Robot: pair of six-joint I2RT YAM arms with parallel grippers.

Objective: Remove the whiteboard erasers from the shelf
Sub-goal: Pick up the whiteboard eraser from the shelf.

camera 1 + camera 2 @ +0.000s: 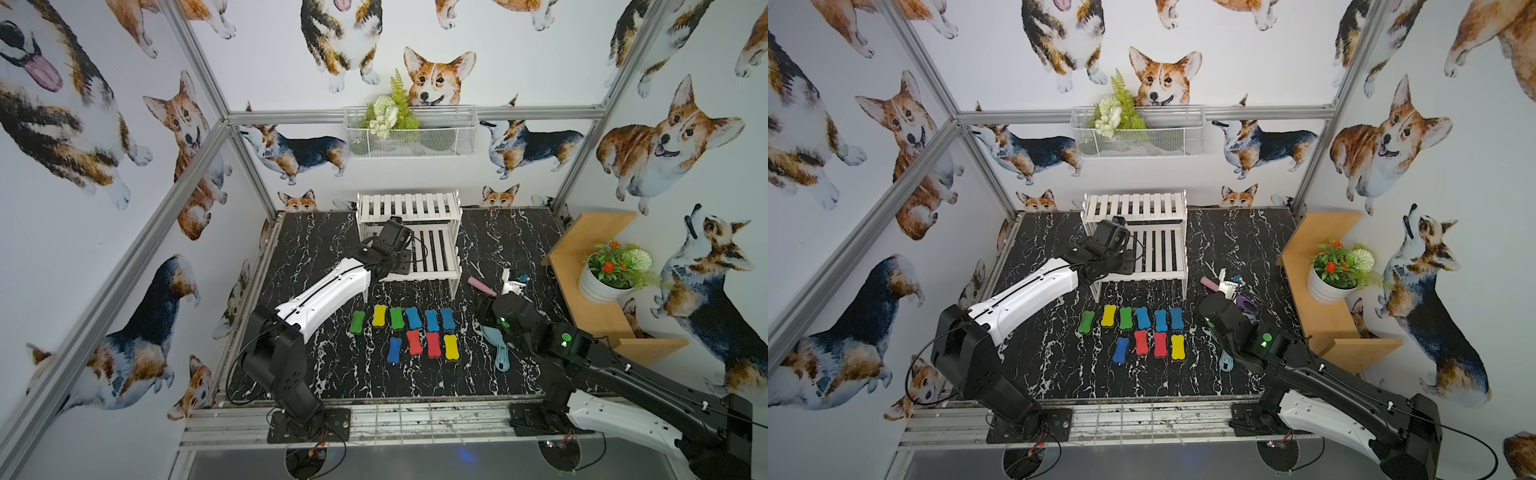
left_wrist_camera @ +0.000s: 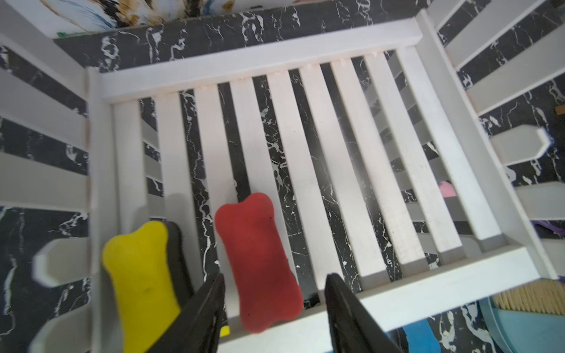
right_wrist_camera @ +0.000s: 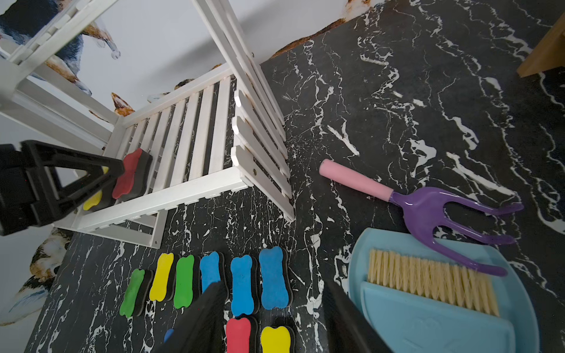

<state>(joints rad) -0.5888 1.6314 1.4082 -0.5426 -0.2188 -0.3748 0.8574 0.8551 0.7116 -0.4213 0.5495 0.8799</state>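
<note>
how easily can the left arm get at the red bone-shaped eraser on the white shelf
Probably easily: the left end effector hangs open astride the red bone-shaped eraser on the white slatted shelf, nothing above it. The yellow bone-shaped eraser crowds one finger.

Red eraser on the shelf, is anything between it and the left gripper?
Nothing visible. The left gripper has its open jaws on either side of the red eraser on the shelf's lower tier; the yellow eraser lies just outside one finger.
</note>
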